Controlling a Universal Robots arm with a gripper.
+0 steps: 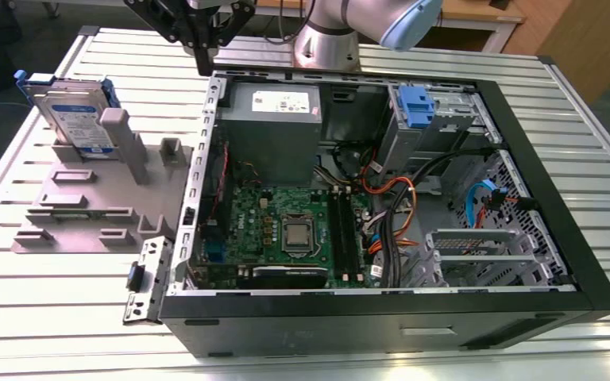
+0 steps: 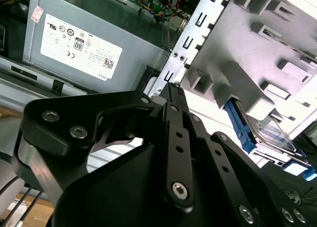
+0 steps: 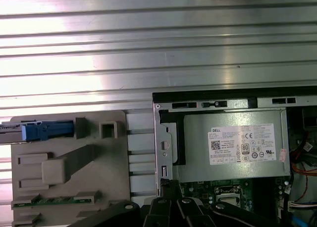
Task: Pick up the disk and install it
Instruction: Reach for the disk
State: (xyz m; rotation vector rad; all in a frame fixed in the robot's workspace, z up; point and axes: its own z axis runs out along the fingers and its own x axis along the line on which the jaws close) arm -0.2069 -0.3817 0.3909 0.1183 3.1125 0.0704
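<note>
- My gripper hangs above the far corner of the open computer case, on the exterior view's left side of it, just over the case's rim.
- In the second wrist view my fingers run together to one tip; they are closed and hold nothing.
- The disk stands on edge in a slot of the grey holder, which lies on the slatted metal table beside the case, at the exterior view's left.
- The disk is well apart from my gripper, and nothing touches it but the holder.
- In the second wrist view the disk shows its blue side rail and silver face beyond the holder's blocks.
- The grey power-supply box sits in the case's corner nearest my gripper; its white label faces up.
- A blue caddy sits in the case's drive bay, at the exterior view's right of the power supply.
- The motherboard lies bare on the case floor.
</note>
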